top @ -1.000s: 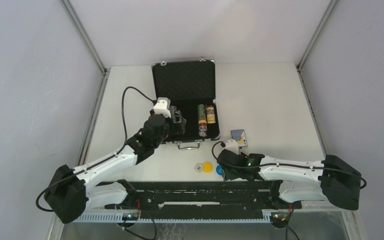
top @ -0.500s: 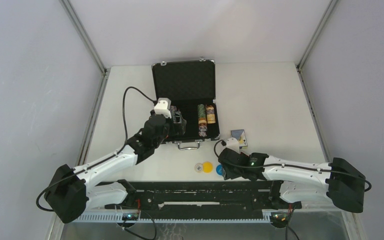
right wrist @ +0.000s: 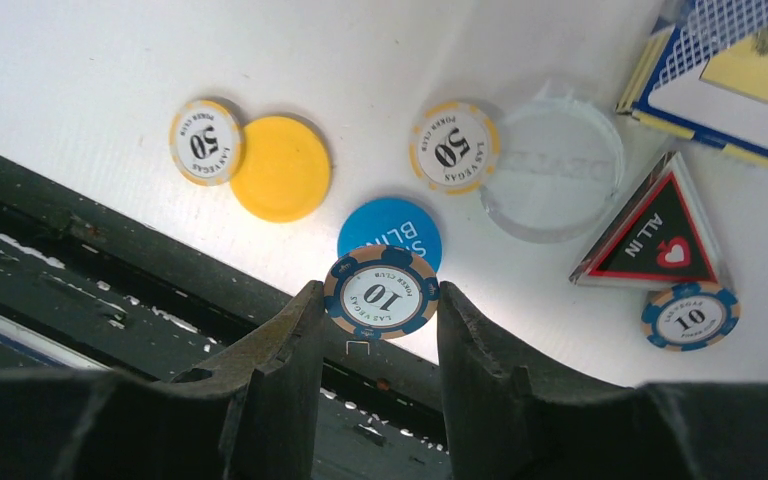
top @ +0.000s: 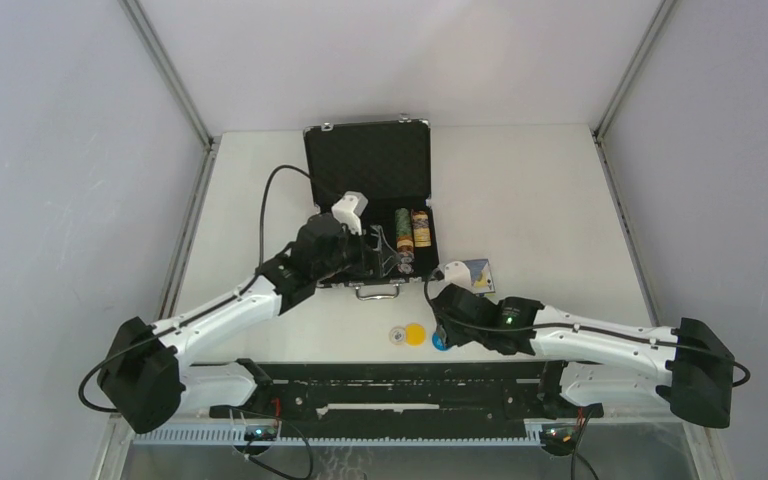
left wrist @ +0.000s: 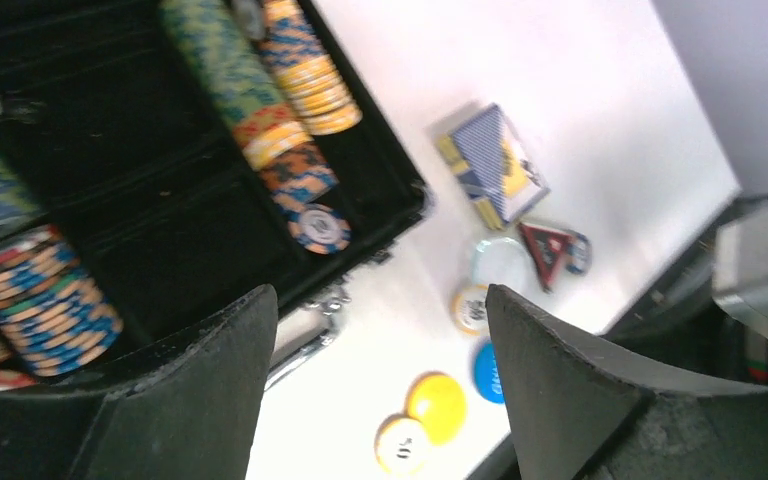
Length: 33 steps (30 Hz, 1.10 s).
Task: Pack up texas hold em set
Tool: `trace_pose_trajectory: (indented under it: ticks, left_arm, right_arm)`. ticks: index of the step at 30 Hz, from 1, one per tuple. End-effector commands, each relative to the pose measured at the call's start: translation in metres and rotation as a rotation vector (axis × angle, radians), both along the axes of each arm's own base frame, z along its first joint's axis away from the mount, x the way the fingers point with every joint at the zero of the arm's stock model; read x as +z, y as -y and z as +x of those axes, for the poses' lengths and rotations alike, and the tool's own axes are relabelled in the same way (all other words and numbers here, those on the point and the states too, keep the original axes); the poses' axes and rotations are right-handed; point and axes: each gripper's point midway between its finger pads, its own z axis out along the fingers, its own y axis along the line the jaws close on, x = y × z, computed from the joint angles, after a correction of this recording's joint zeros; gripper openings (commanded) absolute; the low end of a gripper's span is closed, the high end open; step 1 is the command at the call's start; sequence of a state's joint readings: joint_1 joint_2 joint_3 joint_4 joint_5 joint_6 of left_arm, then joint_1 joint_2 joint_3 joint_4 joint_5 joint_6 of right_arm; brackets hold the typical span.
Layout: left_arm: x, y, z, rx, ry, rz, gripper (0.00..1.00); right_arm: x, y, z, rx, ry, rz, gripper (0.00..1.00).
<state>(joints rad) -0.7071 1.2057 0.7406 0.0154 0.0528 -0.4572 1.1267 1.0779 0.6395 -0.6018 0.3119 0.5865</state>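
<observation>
While the black case (top: 368,165) lies open at the middle of the worktop (top: 550,190), its lid raised toward the far edge, the left claw (left wrist: 380,300) hangs over the front of its tray. Its fingers (left wrist: 210,400) are spread wide with nothing between them. Rows of chips (left wrist: 260,90) lie on their sides in the tray's slots: green, orange and blue ones to the right, and a blue, orange and red row (left wrist: 45,300) to the left.

The right claw (right wrist: 375,300) is low over the near edge, just right of centre. It is pinched on the rim of a blue and orange chip marked 10 (right wrist: 381,293), whose face is turned to the wrist camera. That chip partly covers a blue disc (right wrist: 390,230) lying flat on the worktop.

Loose pieces lie around it between the case and the near edge. A yellow disc (right wrist: 280,168) touches a chip marked 50 (right wrist: 205,142). A second chip marked 50 (right wrist: 454,147) sits against a clear round disc (right wrist: 552,175). Just beside that disc is a red and black triangle (right wrist: 660,230) reading ALL IN, and another chip marked 10 (right wrist: 690,315) lies at the triangle's near corner. The card deck (right wrist: 730,70), blue-backed, lies beside the case's front right corner.
</observation>
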Motion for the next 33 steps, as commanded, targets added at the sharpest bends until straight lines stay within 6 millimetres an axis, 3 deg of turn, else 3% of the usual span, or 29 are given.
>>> trace_pose_trajectory:
  ticks: [1,5,14,20,27,33]
  left_arm:
    - [0.037,0.034,-0.031,-0.206,-0.073,-0.141,0.8]
    - [0.032,0.049,-0.06,-0.379,-0.218,-0.151,0.79]
    - [0.023,0.072,-0.085,-0.55,-0.377,-0.257,0.7]
    - [0.022,0.081,-0.089,-0.581,-0.485,-0.289,0.74]
    - [0.008,0.087,-0.086,-0.562,-0.572,-0.285,0.62]
    - [-0.004,0.093,-0.09,-0.579,-0.602,-0.265,0.6]
  right_arm:
    - [0.025,-0.013,0.011,0.055,0.079,0.027,0.44]
    - [0.032,-0.018,0.013,0.076,0.094,0.039,0.44]
    - [0.052,-0.024,0.021,0.103,0.146,0.054,0.44]
    - [0.066,-0.039,0.017,0.149,0.146,0.132,0.44]
    - [0.077,-0.043,0.022,0.149,0.176,0.15,0.44]
    - [0.079,-0.047,0.024,0.158,0.182,0.148,0.44]
